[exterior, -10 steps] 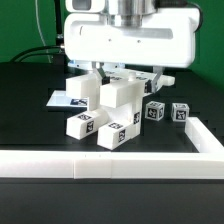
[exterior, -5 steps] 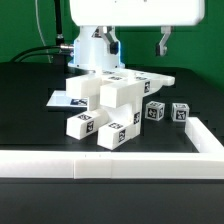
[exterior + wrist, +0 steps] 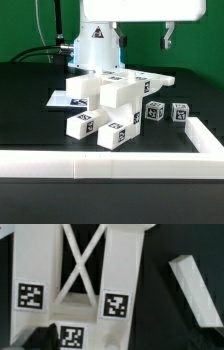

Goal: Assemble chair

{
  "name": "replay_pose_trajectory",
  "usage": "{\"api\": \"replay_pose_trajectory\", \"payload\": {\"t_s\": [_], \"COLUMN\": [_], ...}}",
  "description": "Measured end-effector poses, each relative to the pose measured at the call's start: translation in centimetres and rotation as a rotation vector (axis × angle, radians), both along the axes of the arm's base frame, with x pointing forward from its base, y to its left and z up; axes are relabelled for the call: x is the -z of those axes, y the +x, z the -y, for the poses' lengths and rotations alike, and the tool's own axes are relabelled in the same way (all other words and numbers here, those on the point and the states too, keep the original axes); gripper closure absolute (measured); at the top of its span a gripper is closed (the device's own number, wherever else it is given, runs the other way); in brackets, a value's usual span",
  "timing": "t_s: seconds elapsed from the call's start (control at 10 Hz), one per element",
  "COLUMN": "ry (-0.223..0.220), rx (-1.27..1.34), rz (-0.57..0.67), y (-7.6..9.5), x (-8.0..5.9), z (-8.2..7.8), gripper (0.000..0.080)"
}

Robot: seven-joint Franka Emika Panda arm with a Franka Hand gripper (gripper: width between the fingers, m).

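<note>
The gripper hangs directly above the chair. Its fingers are spread wide and hold nothing.

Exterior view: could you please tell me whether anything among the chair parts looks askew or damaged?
Nothing looks damaged or spilled. The joined chair pieces lie tilted, covering part of the marker board; two leg cubes stand apart beside them.

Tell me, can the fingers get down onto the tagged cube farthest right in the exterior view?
Probably yes. The fingers hang open overhead, nothing covers the cube, and its neighbour cube and the rail stand apart from it.
</note>
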State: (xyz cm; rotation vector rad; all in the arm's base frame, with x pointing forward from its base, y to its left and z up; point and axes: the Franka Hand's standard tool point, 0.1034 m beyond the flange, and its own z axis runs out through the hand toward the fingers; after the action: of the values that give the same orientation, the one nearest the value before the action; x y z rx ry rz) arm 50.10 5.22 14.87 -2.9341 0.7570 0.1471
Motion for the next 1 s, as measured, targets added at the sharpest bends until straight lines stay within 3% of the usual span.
{"api": "replay_pose_trajectory", "payload": {"t_s": [0.1,0.2,0.4,0.8,1.0], "ry": [-0.006,0.002,0.037,0.034,0.052], "rx": [-0.091,-0.248,-0.451,-0.442,-0.668], "rz": [0.041,0.059,0.087,0.081,0.102], "y": [0.0,-1.1,-2.1,-2.2,-3.3], "x": [0.6,0.9,1.3,1.5,2.1], "z": [0.2,1.4,4.8,4.8,7.3], "gripper": [0.0151,0.0151,0.0151,0.0151,0.0151]}}
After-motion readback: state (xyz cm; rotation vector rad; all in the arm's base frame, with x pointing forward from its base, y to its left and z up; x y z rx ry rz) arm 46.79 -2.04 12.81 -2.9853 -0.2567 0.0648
